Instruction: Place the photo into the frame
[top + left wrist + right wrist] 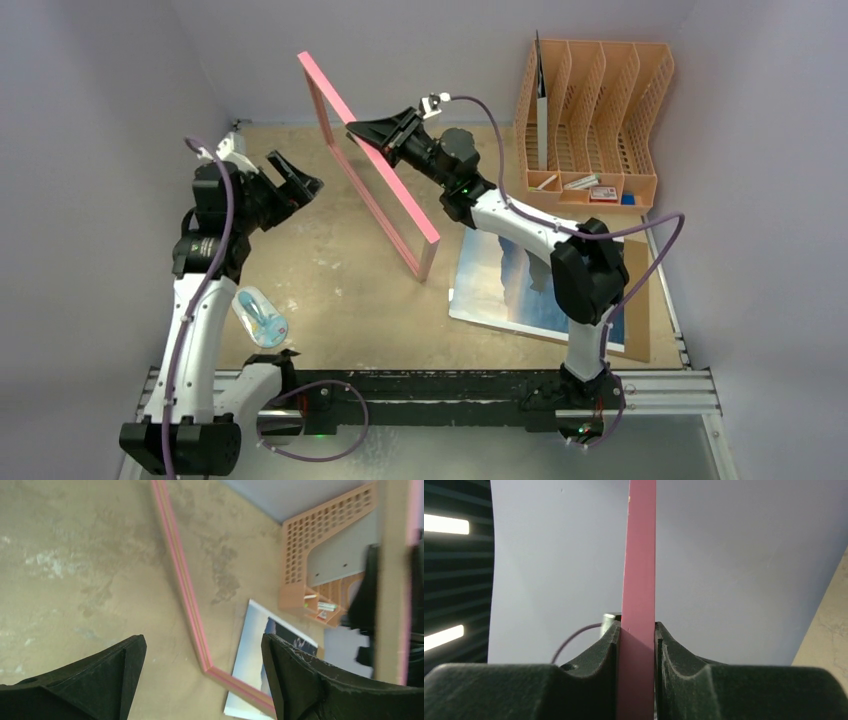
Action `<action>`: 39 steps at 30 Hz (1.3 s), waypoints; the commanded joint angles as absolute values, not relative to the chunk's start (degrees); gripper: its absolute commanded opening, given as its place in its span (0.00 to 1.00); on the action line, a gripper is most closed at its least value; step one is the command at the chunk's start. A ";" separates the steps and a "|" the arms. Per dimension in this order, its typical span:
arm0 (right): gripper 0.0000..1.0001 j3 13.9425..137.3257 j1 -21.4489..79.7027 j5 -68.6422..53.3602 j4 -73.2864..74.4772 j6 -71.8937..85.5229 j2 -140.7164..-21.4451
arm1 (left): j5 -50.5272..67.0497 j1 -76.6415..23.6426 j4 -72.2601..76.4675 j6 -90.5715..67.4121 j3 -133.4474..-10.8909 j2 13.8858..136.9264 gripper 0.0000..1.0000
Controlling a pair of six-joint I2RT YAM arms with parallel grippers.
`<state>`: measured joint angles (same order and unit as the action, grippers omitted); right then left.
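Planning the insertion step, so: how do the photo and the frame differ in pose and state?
The frame is held upright on edge; the photo lies flat. The right gripper clamps the frame; nothing grips the photo. Both are large rectangles.

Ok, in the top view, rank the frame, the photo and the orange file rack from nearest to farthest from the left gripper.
1. frame: upright, just right of the left gripper.
2. photo: lying flat, near right.
3. orange file rack: far right corner.
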<state>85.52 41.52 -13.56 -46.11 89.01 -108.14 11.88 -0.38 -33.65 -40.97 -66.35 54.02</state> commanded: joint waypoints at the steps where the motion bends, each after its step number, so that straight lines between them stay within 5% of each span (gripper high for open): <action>1: 0.00 87.85 38.73 -18.89 -48.86 87.83 -109.45 | 14.37 -0.18 -28.01 -41.30 -62.11 55.67 0.89; 18: 0.00 86.22 26.37 -29.60 -60.06 89.06 -118.14 | 20.50 -0.65 -1.06 -45.75 -49.44 78.55 0.93; 30: 0.00 82.36 22.55 -29.70 -60.92 92.14 -117.00 | 16.53 -1.48 -0.69 -40.64 -60.31 95.72 0.96; 39: 0.02 87.03 21.19 -26.55 -46.97 87.49 -115.10 | 18.95 -1.72 -2.17 -41.41 -65.72 103.53 0.96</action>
<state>84.68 21.23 -25.78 -51.70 97.65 -116.51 17.87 -1.28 -2.74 -42.24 -63.92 102.89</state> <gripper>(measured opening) 0.315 0.962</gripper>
